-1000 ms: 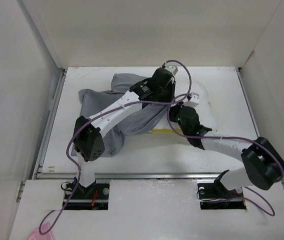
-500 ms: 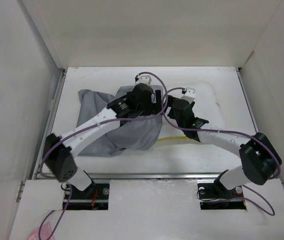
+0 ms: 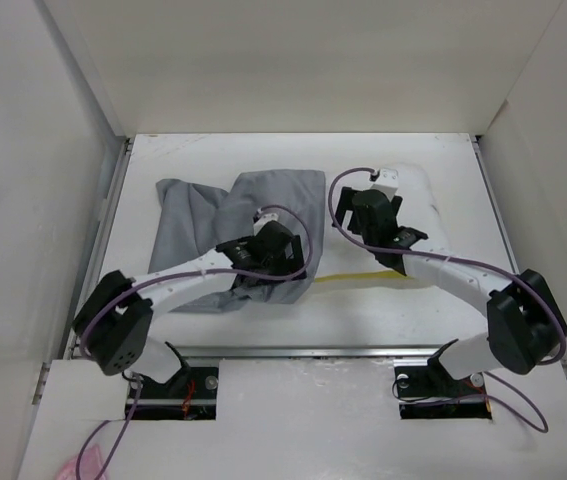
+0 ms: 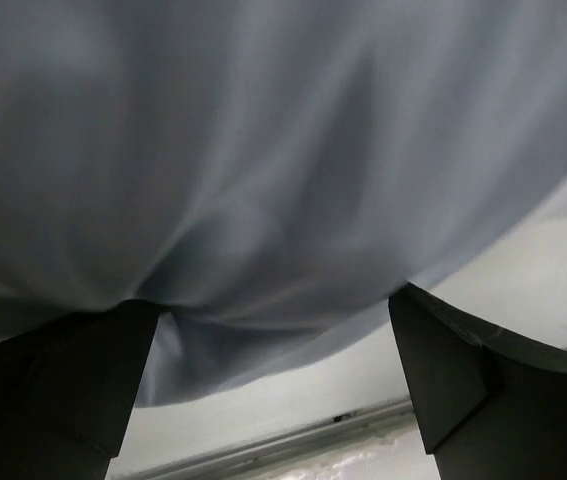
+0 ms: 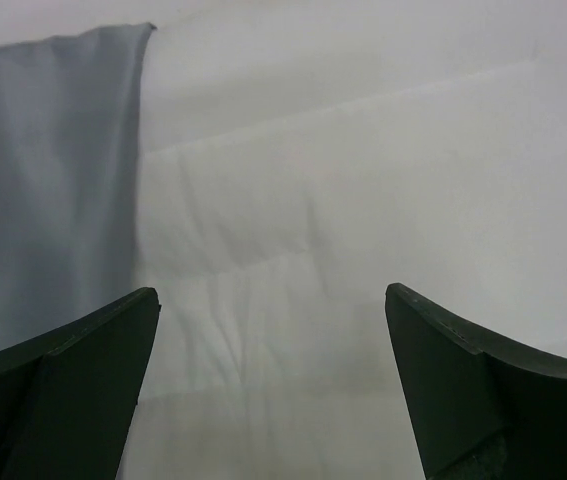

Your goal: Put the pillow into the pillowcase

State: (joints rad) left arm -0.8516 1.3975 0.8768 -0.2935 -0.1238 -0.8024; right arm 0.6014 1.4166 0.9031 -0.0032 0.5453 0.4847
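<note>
While the left gripper gapes wide over the pillowcase, right gripper wide over the pillow, both empty

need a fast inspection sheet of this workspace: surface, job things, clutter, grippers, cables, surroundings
surface: white table, metal rail along its near edge
job's things: grey pillowcase wrinkled, left of centre; white pillow right beside it, yellow trim toward the near side; whether any of it is inside cannot be told
clutter: pink thing at the near left corner, too small to identify
grippers: left gripper open at the pillowcase's near edge; right gripper open over the pillow
cables: purple cables run along both arms, looping at the wrists
surroundings: plain white walls on three sides
</note>
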